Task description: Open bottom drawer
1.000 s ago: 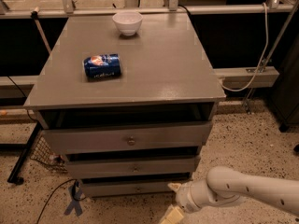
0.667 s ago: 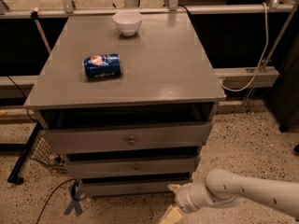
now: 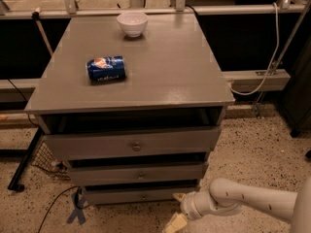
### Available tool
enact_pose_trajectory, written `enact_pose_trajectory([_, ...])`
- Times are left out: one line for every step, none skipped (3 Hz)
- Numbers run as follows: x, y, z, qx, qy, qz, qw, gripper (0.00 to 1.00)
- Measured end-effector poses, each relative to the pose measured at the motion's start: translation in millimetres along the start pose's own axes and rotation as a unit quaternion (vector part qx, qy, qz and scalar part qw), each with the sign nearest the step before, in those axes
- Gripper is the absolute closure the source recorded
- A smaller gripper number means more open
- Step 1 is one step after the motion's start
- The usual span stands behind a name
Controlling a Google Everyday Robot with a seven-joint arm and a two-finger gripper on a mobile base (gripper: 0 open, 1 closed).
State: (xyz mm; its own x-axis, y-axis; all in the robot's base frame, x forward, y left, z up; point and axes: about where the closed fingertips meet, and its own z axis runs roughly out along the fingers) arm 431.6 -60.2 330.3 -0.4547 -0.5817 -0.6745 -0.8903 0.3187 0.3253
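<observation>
The bottom drawer [image 3: 116, 197] is the lowest of three grey fronts in the table [image 3: 194, 76], just above the speckled floor. It looks shut or nearly so, and its small round knob [image 3: 143, 196] is free.

The hand [image 3: 176, 210] hangs low at the right end of that front, close to the floor. It looks spread open and holds nothing. One fingertip [image 3: 179, 196] lies just beside the drawer's right end and the other [image 3: 173, 223] sits lower and nearer the camera. The white arm [image 3: 243, 198] reaches in from the right edge.

Above are the middle drawer [image 3: 170, 171] and the top drawer [image 3: 97, 147]. A blue soda can [image 3: 106, 68] lies on its side on the tabletop and a white bowl [image 3: 132, 23] stands near the back edge.

This looks like the approach step, since nothing is gripped yet. The next move calls for shifting the hand left to the knob at the same height, closing on it and pulling straight outward.
</observation>
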Motion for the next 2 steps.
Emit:
enact_pose_trajectory([1,-7,8,-0.006,0.001,-0.008,0.9999,0.0])
enact_pose_trajectory([4,-20,23,0.0,0.025,-0.04,0.9989,0.0])
